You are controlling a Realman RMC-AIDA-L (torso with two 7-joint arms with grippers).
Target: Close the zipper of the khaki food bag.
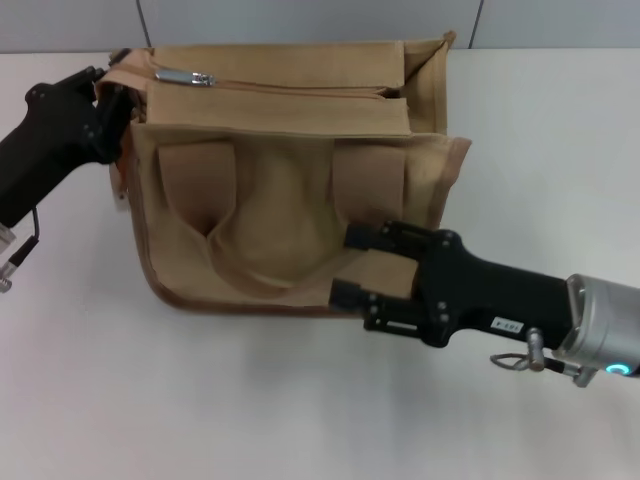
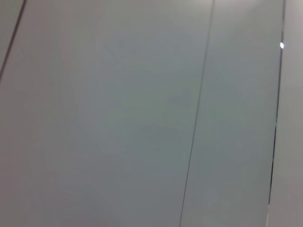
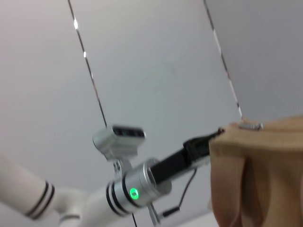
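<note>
The khaki food bag [image 1: 280, 190] stands on the white table [image 1: 250, 400], front pocket and strap handles facing me. Its zipper [image 1: 300, 88] runs along the top, with the silver pull tab [image 1: 185, 76] at the bag's left end. My left gripper [image 1: 118, 95] is pressed against that left end, pinching the bag's edge just beside the pull tab. My right gripper [image 1: 347, 265] sits open at the bag's lower right front corner, with nothing between its fingers. In the right wrist view the bag [image 3: 265, 170], the pull tab [image 3: 251, 126] and the left gripper [image 3: 210, 141] also show.
Grey wall panels [image 1: 300, 20] rise right behind the bag. The left wrist view shows only those panels [image 2: 142, 118]. White tabletop [image 1: 560, 150] extends to the right of the bag and in front of it.
</note>
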